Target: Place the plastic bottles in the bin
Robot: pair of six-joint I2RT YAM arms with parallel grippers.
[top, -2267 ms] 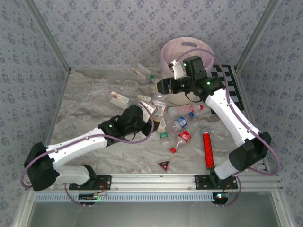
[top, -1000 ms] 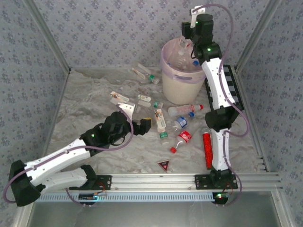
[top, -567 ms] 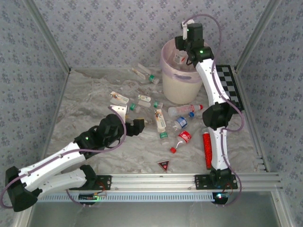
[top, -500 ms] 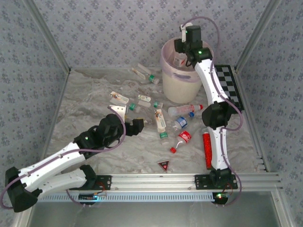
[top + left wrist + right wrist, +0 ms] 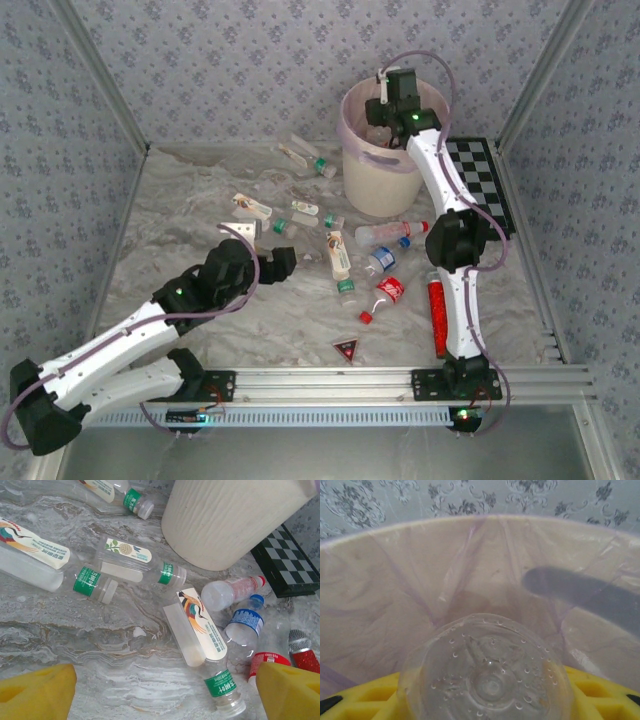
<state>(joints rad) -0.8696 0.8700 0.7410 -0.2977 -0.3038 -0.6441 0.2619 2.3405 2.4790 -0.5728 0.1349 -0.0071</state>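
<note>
Yellow fingers (image 5: 35, 692) of your left gripper (image 5: 167, 687) stand wide over the table (image 5: 100, 645), nothing between them. Just ahead lie loose bottles (image 5: 197, 625): light, thin-walled, likely slick and springy, so take one across its labelled middle, not its ends. Farther off, your right gripper (image 5: 487, 702) clamps a clear bottle (image 5: 487, 675) at the mouth of the bin (image 5: 395, 545), seemingly ready for release.

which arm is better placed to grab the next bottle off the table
Left. The left gripper is open and well above the table, with the crane-label bottle right ahead of it. The right gripper is up at the bin, shut on a clear bottle.
</note>
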